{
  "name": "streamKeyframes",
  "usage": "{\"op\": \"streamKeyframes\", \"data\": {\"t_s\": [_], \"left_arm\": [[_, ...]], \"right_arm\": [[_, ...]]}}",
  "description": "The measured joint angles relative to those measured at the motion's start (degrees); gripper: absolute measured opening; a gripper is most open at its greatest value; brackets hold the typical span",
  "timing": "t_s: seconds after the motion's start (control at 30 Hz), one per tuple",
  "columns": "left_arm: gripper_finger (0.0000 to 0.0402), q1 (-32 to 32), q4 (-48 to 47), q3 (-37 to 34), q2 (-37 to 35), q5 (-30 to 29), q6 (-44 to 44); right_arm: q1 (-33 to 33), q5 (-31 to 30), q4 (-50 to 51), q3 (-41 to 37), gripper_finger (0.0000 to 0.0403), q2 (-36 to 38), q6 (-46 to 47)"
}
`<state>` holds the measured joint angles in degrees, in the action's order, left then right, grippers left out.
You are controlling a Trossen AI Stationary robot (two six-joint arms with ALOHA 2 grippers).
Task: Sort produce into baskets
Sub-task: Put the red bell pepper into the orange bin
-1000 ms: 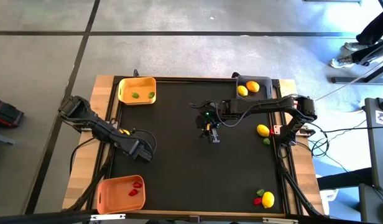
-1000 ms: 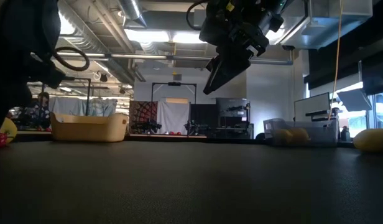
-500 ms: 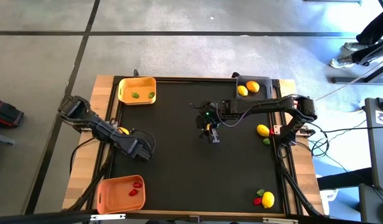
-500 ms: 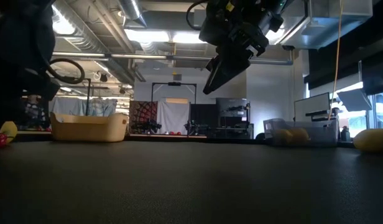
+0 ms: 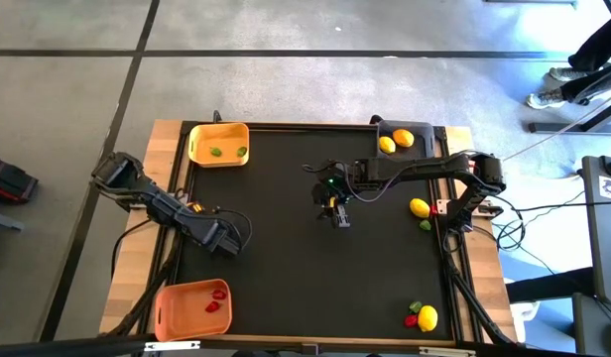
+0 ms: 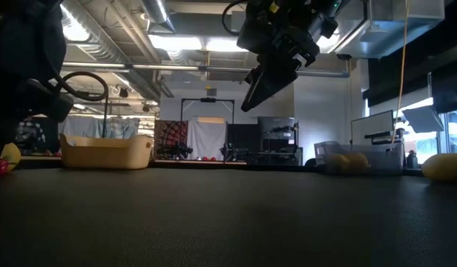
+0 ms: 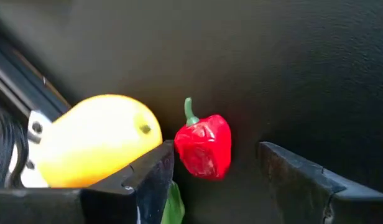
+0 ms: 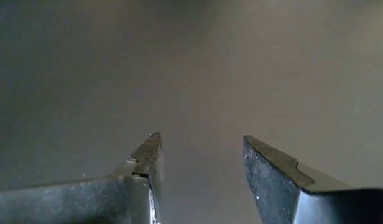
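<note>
My left gripper (image 7: 215,152) is open and low over the mat at the table's left edge; in the high view the arm's end (image 5: 224,236) hides its fingers. A small red pepper piece (image 7: 204,145) lies on the mat between and just ahead of the fingertips, apart from them. A yellow lemon (image 7: 95,140), also in the high view (image 5: 195,209), lies beside one finger, with a green piece (image 7: 173,205) under that finger. My right gripper (image 5: 337,216) is open and empty, raised over the table's middle (image 6: 251,100).
The yellow basket (image 5: 194,145) at the far left holds green pieces. The orange basket (image 5: 177,309) at the near left holds red pieces. The dark grey basket (image 5: 417,127) at the far right holds lemons. Loose produce lies at the right edge (image 5: 420,208) and near-right corner (image 5: 427,317).
My left arm has come down a little over the lemon and red pepper at the left edge.
</note>
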<state>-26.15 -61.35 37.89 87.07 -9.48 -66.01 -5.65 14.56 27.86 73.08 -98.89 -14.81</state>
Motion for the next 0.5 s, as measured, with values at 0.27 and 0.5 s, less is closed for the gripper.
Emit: {"op": "streamKeyframes", "data": {"t_s": [0.27,0.5], "left_arm": [[0.0196,0.0,0.71,-0.02,0.05,-0.11,9.64],[0.0159,0.0,1.08,-0.02,0.1,-0.07,14.78]], "right_arm": [[0.0,-0.01,0.04,0.0,0.0168,0.0,-0.02],[0.0,0.0,0.07,0.0,0.0168,0.0,-0.02]]}}
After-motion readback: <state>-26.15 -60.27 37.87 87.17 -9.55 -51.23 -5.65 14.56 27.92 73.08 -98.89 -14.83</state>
